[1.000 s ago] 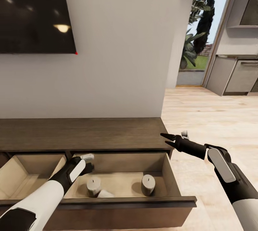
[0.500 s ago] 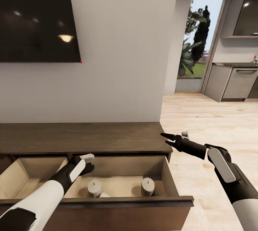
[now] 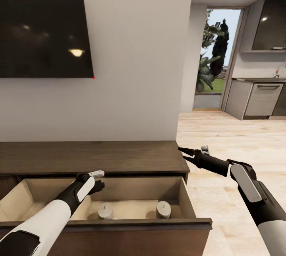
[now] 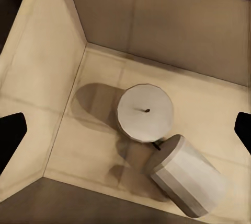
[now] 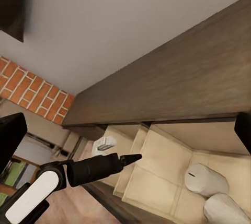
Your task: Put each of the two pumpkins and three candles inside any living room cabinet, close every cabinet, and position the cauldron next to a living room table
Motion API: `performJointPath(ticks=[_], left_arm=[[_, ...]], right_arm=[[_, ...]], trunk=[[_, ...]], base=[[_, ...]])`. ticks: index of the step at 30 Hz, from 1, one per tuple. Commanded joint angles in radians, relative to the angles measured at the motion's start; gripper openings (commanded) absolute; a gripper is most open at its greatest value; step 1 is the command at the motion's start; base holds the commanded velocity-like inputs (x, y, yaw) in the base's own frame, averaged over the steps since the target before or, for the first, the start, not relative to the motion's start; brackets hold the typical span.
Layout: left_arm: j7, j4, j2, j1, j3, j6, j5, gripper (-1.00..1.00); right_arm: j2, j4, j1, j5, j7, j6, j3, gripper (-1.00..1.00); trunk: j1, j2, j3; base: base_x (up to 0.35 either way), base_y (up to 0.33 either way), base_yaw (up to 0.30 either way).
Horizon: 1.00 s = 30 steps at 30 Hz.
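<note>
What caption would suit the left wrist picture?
Looking down into the open drawer: one candle stands upright, another lies toppled beside it.

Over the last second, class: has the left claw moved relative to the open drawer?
Yes, slightly. The left claw sits nearer the drawer's back wall and top edge; the whole view tilted, so most apparent shift is the camera's.

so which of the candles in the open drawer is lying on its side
The stubby beige-grey candle tipped over beside the upright one, below the left hand. That upright one and the third, further right, stand wick up.
</note>
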<state>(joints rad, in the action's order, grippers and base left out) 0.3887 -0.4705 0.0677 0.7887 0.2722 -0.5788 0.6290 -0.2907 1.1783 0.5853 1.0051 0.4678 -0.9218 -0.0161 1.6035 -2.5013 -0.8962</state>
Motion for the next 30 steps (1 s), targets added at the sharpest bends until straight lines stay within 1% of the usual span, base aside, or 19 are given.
performJointPath(ticks=[1,3,8,13,25,30], left_arm=[[0.009,-0.002,0.001,0.000,0.008,-0.003,0.011,1.00],[0.009,-0.002,0.001,0.000,0.008,-0.003,0.011,1.00],[0.009,-0.002,0.001,0.000,0.008,-0.003,0.011,1.00],[0.009,-0.002,0.000,0.000,0.008,-0.003,0.011,1.00],[0.009,-0.002,0.000,0.001,0.008,-0.002,0.011,1.00],[0.009,-0.002,0.000,0.000,0.008,-0.001,0.011,1.00]], right_arm=[[-0.001,0.000,0.001,-0.004,0.005,-0.002,-0.001,1.00],[0.000,0.000,0.001,-0.004,0.005,-0.002,-0.001,1.00],[-0.001,0.000,0.001,-0.005,0.005,-0.002,-0.001,1.00],[-0.001,0.000,0.001,-0.005,0.005,-0.003,-0.001,1.00],[-0.001,0.000,0.001,-0.005,0.005,-0.003,-0.001,1.00],[-0.001,0.000,0.001,-0.005,0.005,-0.003,-0.001,1.00]], trunk=[[-0.001,0.000,0.003],[-0.002,0.000,0.011],[-0.006,0.006,0.029],[-0.025,0.041,0.045],[-0.071,0.125,0.083],[-0.091,0.160,0.098]], base=[[-0.030,0.000,0.000],[-0.069,0.000,0.000],[-0.248,0.000,0.000],[-0.076,0.000,0.000],[-0.008,0.000,0.000],[-0.232,0.000,0.000]])
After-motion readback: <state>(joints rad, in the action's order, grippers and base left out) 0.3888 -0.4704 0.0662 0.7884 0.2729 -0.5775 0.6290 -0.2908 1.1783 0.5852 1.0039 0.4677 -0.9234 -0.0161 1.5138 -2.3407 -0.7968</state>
